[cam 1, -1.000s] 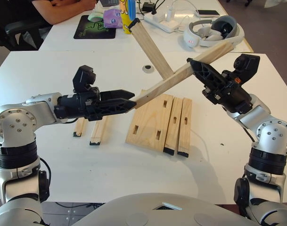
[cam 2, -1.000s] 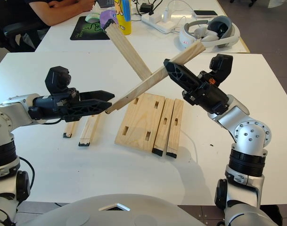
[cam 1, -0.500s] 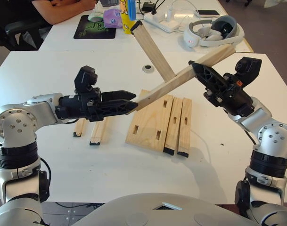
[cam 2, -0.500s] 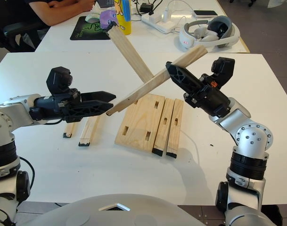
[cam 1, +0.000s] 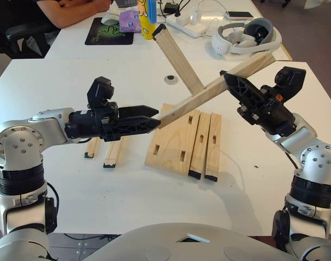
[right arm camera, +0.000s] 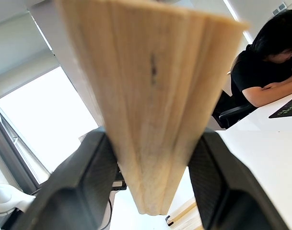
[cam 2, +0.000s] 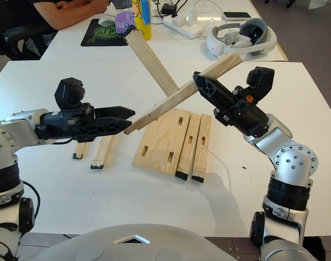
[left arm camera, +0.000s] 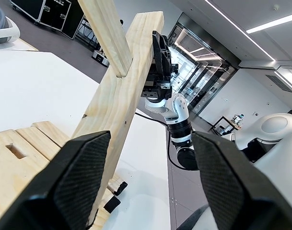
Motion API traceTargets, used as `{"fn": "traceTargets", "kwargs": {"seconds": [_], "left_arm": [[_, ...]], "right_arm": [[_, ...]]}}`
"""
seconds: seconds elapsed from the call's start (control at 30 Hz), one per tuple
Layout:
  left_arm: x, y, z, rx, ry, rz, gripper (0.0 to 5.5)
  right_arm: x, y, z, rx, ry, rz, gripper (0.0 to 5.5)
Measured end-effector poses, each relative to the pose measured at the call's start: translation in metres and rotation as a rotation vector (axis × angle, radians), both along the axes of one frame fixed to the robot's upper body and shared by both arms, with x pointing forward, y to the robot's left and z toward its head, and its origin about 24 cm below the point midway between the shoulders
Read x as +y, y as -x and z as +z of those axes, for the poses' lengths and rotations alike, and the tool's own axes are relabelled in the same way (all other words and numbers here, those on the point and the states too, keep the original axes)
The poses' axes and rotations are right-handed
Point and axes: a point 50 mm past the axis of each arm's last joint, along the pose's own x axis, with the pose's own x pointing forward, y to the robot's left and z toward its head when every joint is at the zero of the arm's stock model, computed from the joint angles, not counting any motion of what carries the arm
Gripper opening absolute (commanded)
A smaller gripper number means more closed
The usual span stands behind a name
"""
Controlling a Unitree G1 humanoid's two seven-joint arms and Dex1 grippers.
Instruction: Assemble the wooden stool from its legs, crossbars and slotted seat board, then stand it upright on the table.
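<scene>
My right gripper point(cam 1: 231, 82) is shut on a long wooden leg point(cam 1: 208, 92), held slanting in the air above the table. A crossbar point(cam 1: 177, 57) is slotted into that leg and sticks up and away toward the far left. The leg's lower end lies between the spread fingers of my left gripper point(cam 1: 154, 118), which is open; the left wrist view shows a gap beside the leg point(left arm camera: 118, 100). Under them the slotted seat board point(cam 1: 173, 138) lies flat, with two more legs point(cam 1: 206, 145) alongside on its right. Two short pieces point(cam 1: 114, 151) lie by my left arm.
A small round disc point(cam 1: 170, 79) is set in the table behind the crossbar. On the far table are a headset point(cam 1: 242, 37), a power strip point(cam 1: 187, 23), a yellow bottle point(cam 1: 148, 16) and a mouse pad point(cam 1: 105, 31). The near table edge is bare.
My right gripper has carried the leg and crossbar slightly to the right. My left gripper followed a little to the right, staying open around the leg's lower end.
</scene>
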Motion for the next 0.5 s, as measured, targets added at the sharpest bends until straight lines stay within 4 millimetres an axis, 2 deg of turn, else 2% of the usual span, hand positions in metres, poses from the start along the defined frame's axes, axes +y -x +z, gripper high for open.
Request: {"fn": "traceTargets", "kwargs": {"seconds": [0.5], "left_arm": [[-0.002,0.002,0.0016,-0.01,-0.003,-0.002,3.12]], "right_arm": [[-0.0015,0.0016,0.0,0.001,0.003,-0.007,2.06]]}}
